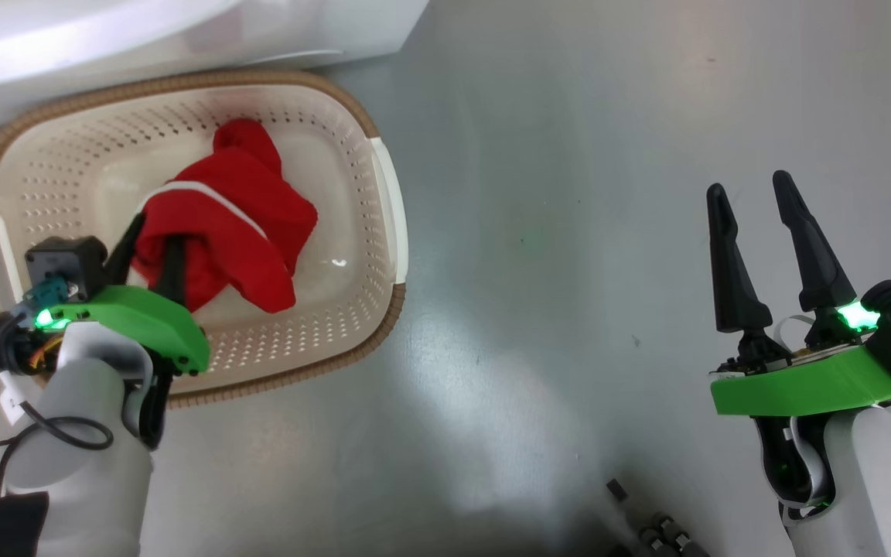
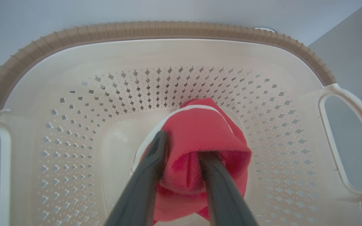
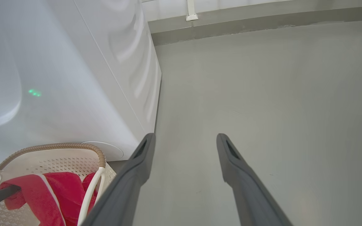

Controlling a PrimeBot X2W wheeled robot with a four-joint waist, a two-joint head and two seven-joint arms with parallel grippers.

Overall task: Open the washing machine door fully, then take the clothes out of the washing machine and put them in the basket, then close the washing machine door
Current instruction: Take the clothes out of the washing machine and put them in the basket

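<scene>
- Basket [image 1: 364, 224], cream with a brown rim, sits on the grey floor [image 1: 554, 232] at far left, just before the white washing machine [image 1: 105, 39].
- Left pincer [image 1: 153, 246] (green-collared) dips into it, dark fingers parted, red fabric bunched between and over their tips.
- Clothes [image 1: 237, 209], red with a white stripe, lie heaped on the basket's bottom.
- Right pincer [image 1: 751, 189] hovers over the floor at far right, fingers spread wide, gripping nothing.

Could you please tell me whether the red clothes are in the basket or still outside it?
In: the clothes sit inside the perforated walls of the basket, with the left gripper touching them.
</scene>
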